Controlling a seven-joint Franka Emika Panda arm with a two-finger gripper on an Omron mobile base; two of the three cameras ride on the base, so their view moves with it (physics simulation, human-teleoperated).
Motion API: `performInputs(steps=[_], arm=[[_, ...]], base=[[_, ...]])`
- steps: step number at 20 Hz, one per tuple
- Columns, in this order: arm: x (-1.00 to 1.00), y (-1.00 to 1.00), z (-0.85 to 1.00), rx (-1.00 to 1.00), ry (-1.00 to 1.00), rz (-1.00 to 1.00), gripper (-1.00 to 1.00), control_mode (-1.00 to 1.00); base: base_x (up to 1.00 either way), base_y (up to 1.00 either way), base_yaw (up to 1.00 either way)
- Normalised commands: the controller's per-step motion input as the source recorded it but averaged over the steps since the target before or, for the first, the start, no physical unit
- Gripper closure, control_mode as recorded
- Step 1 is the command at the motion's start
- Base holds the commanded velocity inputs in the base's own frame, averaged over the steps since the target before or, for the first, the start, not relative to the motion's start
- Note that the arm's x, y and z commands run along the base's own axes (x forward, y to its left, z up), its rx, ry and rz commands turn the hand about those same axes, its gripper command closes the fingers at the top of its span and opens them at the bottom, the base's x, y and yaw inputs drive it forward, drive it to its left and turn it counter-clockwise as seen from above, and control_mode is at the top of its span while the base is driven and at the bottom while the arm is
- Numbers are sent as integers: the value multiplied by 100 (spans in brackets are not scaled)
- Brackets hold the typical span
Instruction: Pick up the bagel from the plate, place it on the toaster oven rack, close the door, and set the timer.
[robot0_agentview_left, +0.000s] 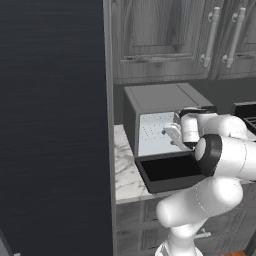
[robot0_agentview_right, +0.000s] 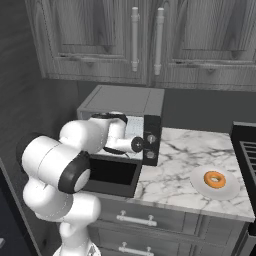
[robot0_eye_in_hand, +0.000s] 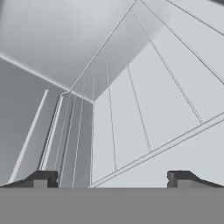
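Reaching into the toaster oven, the white arm has its hand inside the open front, above the door, which lies folded down flat and juts past the front edge of the marble tabletop. The jaws stand wide apart with nothing between them; the two dark fingertips rise at the bottom of the hand view, one at each side. Beyond them lies the rack, its thin wires running away toward a far corner of the pale interior, with a cross wire nearer the jaws. From the left base view the rack shows as a dotted pale sheet spanning the cavity, partly covered by the wrist.

The toaster oven stands near the left end of the tabletop, against the back wall, under the grey wall cabinets. Its dark control panel with round knobs is on its right side in the right base view.

The bagel sits on a pale round plate near the front right corner of the tabletop, well apart from the toaster oven and from the jaws. It lies flat, its hole facing up. A black stove borders the tabletop's right edge, just beside the plate.
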Motion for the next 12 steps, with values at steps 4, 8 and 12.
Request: performInputs(steps=[4,8,12], arm=[[27,0,-13,0,-7,0,-100,-100],[27,0,-16,0,-4,0,-100,-100],[23,0,-14,0,-1,0,-100,-100]], base=[[0,0,0],[0,0,0],[0,0,0]])
